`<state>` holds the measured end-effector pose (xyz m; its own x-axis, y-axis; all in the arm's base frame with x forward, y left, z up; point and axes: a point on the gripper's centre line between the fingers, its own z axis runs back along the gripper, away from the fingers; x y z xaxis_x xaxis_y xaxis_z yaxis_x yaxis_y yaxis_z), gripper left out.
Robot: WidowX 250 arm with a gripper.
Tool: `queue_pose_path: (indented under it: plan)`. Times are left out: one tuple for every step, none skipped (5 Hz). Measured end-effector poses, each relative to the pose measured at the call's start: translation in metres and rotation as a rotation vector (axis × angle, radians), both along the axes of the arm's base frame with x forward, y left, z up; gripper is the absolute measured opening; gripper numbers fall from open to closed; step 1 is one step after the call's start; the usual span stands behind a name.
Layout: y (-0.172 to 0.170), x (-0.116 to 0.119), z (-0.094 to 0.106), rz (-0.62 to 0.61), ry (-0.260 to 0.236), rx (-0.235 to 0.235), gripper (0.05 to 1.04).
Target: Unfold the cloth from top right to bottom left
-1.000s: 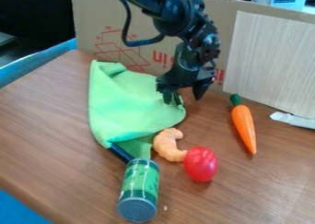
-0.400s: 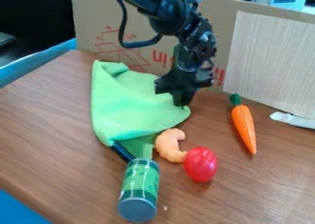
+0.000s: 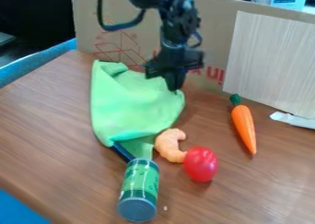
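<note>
The black gripper (image 3: 175, 86) hangs at the upper middle of the camera view, over the right edge of the green cloth (image 3: 130, 103). Its fingers are closed together on the cloth's upper right corner, which is lifted a little. The cloth lies in folds on the wooden table, with its upper left corner bunched up and a narrow flap pointing down at its lower end.
Below the cloth stand a green can (image 3: 139, 191), a shrimp-shaped toy (image 3: 170, 145) and a red tomato-like toy (image 3: 201, 164). A dark handle (image 3: 122, 151) pokes out under the cloth. An orange carrot (image 3: 243, 126) lies right, and a cardboard wall (image 3: 212, 38) stands behind.
The gripper's fingers, apart at first, have come together on the cloth's right corner. Arm and gripper have since moved up and left, drawing that corner along.
</note>
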<state>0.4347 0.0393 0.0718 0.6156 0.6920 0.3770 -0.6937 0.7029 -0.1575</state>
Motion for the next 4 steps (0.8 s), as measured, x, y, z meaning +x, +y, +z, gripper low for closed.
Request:
queue_pose_path:
  plan:
    - [0.027, -0.004, 0.02, 0.006, -0.018, -0.069, 0.067]
    - [0.065, -0.014, 0.033, -0.005, -0.038, -0.111, 0.067]
    - [0.113, -0.036, 0.038, -0.01, -0.034, -0.154, 0.067]
    - [0.151, -0.062, 0.042, -0.066, -0.02, -0.158, 0.067]
